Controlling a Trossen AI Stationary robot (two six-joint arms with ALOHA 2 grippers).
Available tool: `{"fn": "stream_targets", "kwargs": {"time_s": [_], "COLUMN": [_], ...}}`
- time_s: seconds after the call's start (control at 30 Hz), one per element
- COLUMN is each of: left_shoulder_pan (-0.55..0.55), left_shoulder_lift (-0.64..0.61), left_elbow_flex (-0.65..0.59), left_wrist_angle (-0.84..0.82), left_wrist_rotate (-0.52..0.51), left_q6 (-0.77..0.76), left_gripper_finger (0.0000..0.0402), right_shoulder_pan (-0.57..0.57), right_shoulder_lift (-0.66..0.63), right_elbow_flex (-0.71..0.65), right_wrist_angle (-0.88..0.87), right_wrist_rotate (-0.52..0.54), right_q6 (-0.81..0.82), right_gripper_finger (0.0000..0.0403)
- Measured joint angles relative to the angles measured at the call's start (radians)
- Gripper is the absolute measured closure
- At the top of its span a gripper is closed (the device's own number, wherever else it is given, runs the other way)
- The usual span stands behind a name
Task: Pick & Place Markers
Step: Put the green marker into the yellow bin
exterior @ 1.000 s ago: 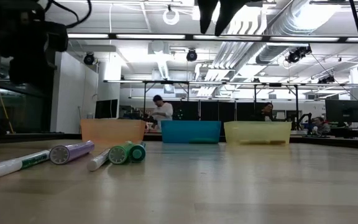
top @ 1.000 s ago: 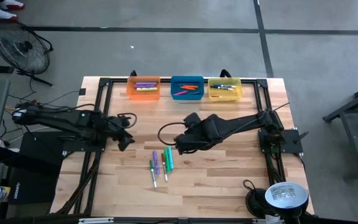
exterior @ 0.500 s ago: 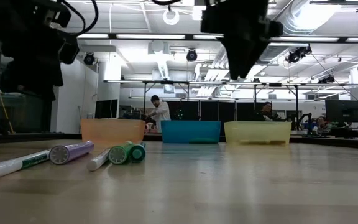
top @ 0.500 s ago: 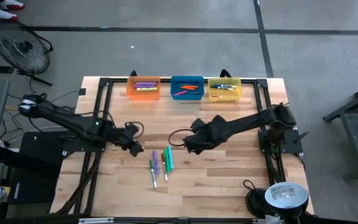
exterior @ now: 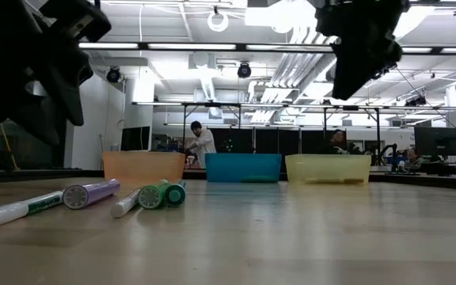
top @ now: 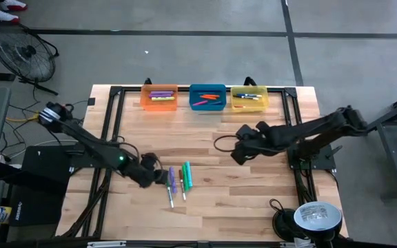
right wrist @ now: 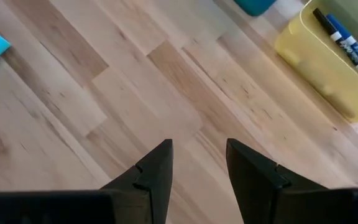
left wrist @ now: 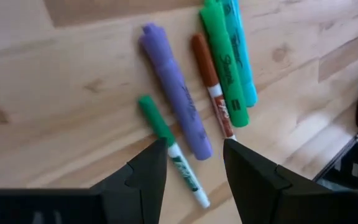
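Left wrist view: the left gripper (left wrist: 194,158) hangs just above the loose cluster of markers, its two fingers spread apart and holding nothing. Between the fingertips lies the near end of the purple marker (left wrist: 176,99). The thin green-capped white marker (left wrist: 169,149) lies just beside it on one side, and the thin brown-capped marker (left wrist: 211,84) on the other, with the green marker (left wrist: 224,62) and teal marker (left wrist: 240,53) beyond that.

All five lie roughly parallel, their long axes running away from the gripper, so the finger gap stands across the purple marker's width.

High view: the same cluster (top: 178,180) sits on the wooden table (top: 253,207) near its front centre, the markers' lengths running near-to-far. The left gripper (top: 158,177) is at the cluster's left edge. The right gripper (top: 240,153) is well apart to the right, also parted and empty, over bare wood.

Judgement: the left arm is clearly the nearer, and the purple marker is the likely pick. Its close neighbours may be nudged by the fingers.

The orange bin (top: 159,97), blue bin (top: 207,97) and yellow bin (top: 249,98) stand along the far edge, each already holding markers.
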Motion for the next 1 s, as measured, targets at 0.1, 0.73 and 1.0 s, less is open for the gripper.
{"fn": "stream_targets", "kwargs": {"time_s": [0.1, 0.73, 1.0], "left_shoulder_pan": [0.002, 0.000, -0.049], "left_shoulder_lift": [0.091, 0.332, 0.377], "left_elbow_flex": [0.087, 0.377, 0.377], "left_wrist_angle": [-0.053, -0.352, -0.328], "left_wrist_rotate": [0.009, 0.075, 0.063], "left_q6": [-0.020, -0.007, -0.124], "left_gripper_finger": [0.0245, 0.0245, 0.0245], "right_shoulder_pan": [0.000, 0.087, 0.103], "right_shoulder_lift": [-0.068, -0.153, -0.153], "right_elbow_flex": [-0.069, -0.180, -0.180], "right_wrist_angle": [0.045, 0.097, 0.097], "right_wrist_rotate": [-0.021, -0.134, -0.133], "right_q6": [-0.005, 0.095, 0.050], "right_gripper_finger": [0.0265, 0.0265, 0.0265]}}
